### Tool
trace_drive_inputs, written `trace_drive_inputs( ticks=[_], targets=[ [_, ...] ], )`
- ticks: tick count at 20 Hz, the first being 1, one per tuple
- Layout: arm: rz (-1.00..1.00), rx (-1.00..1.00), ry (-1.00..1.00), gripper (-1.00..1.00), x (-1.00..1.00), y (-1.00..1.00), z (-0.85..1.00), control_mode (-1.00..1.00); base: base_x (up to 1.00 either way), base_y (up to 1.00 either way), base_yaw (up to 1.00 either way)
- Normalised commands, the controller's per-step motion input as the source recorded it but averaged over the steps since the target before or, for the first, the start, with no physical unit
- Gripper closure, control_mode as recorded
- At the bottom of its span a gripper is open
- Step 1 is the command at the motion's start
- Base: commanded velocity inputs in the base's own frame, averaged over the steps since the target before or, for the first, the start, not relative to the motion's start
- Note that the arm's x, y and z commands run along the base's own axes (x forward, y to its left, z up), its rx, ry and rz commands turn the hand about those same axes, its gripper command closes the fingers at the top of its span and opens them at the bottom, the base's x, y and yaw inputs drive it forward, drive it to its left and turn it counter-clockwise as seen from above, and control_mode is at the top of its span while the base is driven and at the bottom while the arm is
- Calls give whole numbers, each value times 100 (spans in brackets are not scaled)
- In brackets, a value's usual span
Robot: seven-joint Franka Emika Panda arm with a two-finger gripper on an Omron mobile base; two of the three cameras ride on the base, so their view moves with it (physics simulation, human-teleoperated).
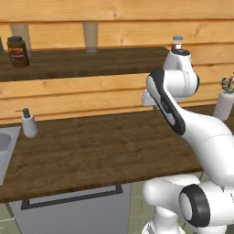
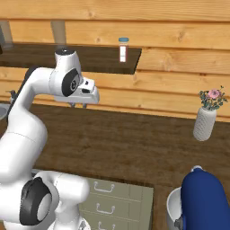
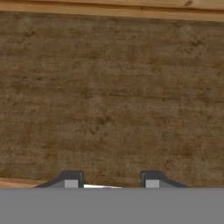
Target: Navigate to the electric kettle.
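Base was parked at a dark wood counter [image 1: 91,151] with plank wall behind. Gripper [image 3: 112,183] hung over bare countertop, fingertips [image 3: 71,180] spread apart, holding nothing. Arm was folded up above the counter, hand pointing down.

The electric kettle could not be made out among what these views caught, so its place was unknown; it probably sat further along the counter run, off to one side.

Landmarks: soap dispenser [image 1: 29,123] at far left beside a sink [image 1: 5,146], brown jar [image 1: 17,51] on the upper shelf [image 1: 82,61], small white bottle [image 2: 123,49] at the shelf's right end, white flower vase [image 2: 205,122] at far right, blue stand mixer [image 2: 200,197] near right.

To do the step well: drive sideways along the counter, keep the arm tucked so it clears the vase and mixer, keep the base parallel to the counter edge, and stop only once a small black jug with a looped handle sits centred ahead. Don't settle for a toaster-like box.
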Motion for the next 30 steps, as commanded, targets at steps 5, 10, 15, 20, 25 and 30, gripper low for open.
trace_drive_inputs(
  ticks=[5,10,15,20,25,30],
  targets=[
    [0,0,1,-100,-59,0,-17,-100,0,0,0],
    [1,0,1,-100,-96,0,-45,-100,0,0,0],
    [11,-1,0,-100,-65,0,-40,100,-14,0,7],
    [0,0,0,-100,0,0,0,100,-34,26,58],
    [0,0,0,-100,0,0,0,100,-1,62,74],
    [0,0,0,-100,0,0,0,100,11,74,73]
  ],
)
